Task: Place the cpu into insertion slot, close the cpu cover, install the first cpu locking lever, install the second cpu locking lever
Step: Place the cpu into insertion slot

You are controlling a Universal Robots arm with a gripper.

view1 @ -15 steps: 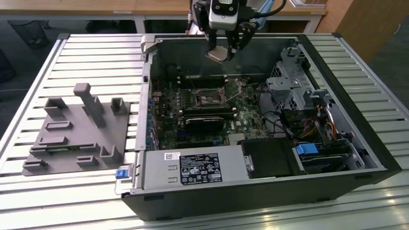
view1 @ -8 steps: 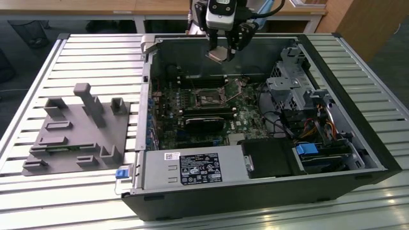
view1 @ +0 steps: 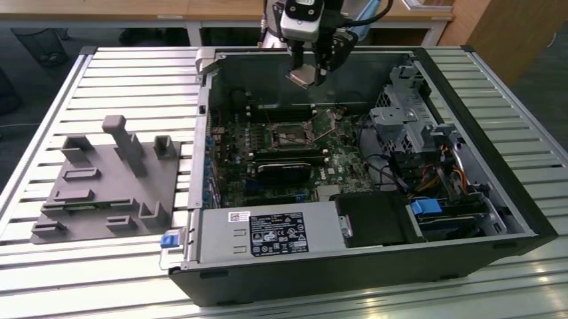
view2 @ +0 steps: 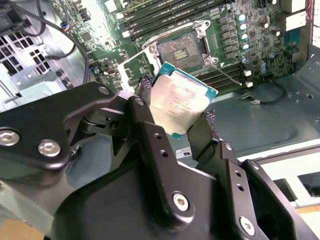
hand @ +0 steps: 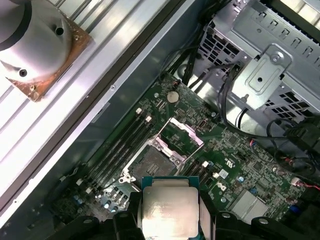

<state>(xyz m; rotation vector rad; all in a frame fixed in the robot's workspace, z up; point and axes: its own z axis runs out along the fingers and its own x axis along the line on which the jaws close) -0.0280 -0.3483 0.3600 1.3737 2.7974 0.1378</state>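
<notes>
Second wrist view: the cpu (view2: 182, 100) is clamped by the gripper (view2: 177, 101) — held well clear of the exposed insertion slot (view2: 181, 48) below.

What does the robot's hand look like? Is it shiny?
The gripper is black, made of chunky jointed links with round silver screws. Its two fingers narrow toward the tips. In the exterior view a silver-white block sits above it, with black cables looping off.
</notes>
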